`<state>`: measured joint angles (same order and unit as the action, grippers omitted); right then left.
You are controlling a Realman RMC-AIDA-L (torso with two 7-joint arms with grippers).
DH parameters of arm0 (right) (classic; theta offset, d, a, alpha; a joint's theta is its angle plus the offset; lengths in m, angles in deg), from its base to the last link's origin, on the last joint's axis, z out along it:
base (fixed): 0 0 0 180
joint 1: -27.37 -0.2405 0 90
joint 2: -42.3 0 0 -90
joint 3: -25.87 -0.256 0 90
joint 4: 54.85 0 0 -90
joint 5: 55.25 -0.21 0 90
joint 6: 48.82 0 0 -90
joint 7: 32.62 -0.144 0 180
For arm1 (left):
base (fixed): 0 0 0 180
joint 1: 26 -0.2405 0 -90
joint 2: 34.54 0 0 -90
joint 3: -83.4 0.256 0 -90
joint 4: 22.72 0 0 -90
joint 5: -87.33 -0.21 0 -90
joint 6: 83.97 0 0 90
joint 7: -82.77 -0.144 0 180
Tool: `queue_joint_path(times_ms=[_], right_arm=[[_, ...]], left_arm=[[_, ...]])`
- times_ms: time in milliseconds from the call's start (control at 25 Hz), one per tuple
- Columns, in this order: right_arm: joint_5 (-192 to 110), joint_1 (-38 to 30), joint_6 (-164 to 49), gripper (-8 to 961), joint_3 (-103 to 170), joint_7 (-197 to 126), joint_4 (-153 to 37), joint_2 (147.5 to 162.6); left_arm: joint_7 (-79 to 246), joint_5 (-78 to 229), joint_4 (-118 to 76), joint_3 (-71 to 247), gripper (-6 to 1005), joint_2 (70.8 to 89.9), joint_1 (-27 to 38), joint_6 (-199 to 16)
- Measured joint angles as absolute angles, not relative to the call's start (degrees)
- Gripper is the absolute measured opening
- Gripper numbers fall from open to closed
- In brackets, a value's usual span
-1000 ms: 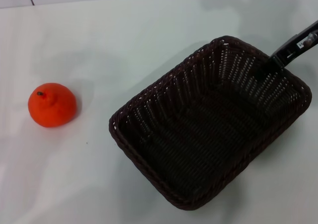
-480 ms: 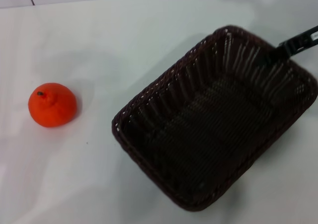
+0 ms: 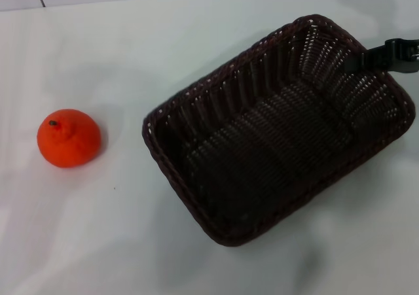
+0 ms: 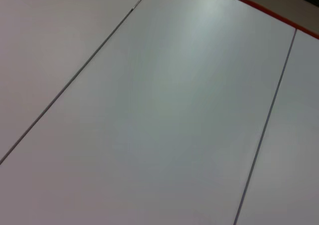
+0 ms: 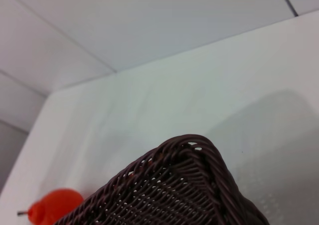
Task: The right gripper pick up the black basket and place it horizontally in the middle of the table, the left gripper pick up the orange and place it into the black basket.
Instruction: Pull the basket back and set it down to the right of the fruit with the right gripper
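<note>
A: Where is the black basket [image 3: 278, 128] in the head view?

B: It fills the centre-right of the frame and lies at a slant: one corner points to the lower middle, the opposite one to the upper right. Its open side faces up, and the woven floor inside holds nothing.

A: And the right gripper [image 3: 359, 59]?

B: It enters from the right edge, high in the frame, and its black fingers sit on the basket's rim at the upper right corner. They appear clamped on the braided edge, with one finger inside the wall.

A: Is the basket resting on the table [image 3: 163, 46]?

B: That can't be judged from above. A soft shadow lies on the white surface under and below it, towards the bottom of the frame.

A: Does the right wrist view add anything?

B: A rounded corner of the basket [image 5: 189, 185] rises from the bottom centre, seen very close. The orange [image 5: 52, 206] peeks out at the lower left.

A: Where is the orange in the head view?

B: The orange [image 3: 69, 138] is at the left, mid-height, well apart from the basket, sitting on the table with its stem up.

A: The left gripper?

B: No view shows it. The left wrist view shows pale panels [image 4: 164, 115] with thin seams and a red-orange edge at the top right.
</note>
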<state>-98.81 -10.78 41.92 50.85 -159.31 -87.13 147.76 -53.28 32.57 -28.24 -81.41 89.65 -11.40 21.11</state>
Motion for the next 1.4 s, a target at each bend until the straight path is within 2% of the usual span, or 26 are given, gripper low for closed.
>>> queue_joint_path(times_ms=[160, 440, 560, 760, 1040, 1280, 1400], right_arm=[[-98.93, -10.42, 40.89, 204, 47.23, -159.01, -84.95, 148.24], [-101.2, -9.5, 40.24, 204, 43.24, -159.75, -80.89, 147.57], [-101.39, -9.39, 38.75, 204, 42.63, -161.33, -80.04, 147.82], [-102.75, -9.12, 34.9, 204, 42.22, -162.43, -78.27, 149.66], [-105.15, -8.92, 31.26, 203, 42.17, -162.5, -76.22, 153.14], [-105.66, -9.04, 29.89, 204, 42.53, -162.52, -75.59, 154.98], [-105.76, -8.96, 29.75, 204, 42.36, -162.52, -75.48, 155.4]], left_arm=[[-53.28, 32.57, -28.33, -81.36, 936, 89.63, -10.91, 20.11], [-53.33, 32.57, -28.52, -81.32, 935, 89.56, -10.56, 19.23], [-53.34, 32.57, -28.57, -81.36, 935, 89.56, -10.47, 19.13], [-53.36, 32.57, -28.61, -81.34, 935, 89.56, -10.34, 19.03], [-53.37, 32.57, -28.62, -81.28, 936, 89.56, -10.37, 18.91], [-53.38, 32.57, -28.62, -81.24, 936, 89.52, -10.45, 18.74], [-53.37, 32.57, -28.62, -81.27, 935, 89.46, -10.45, 18.56]])
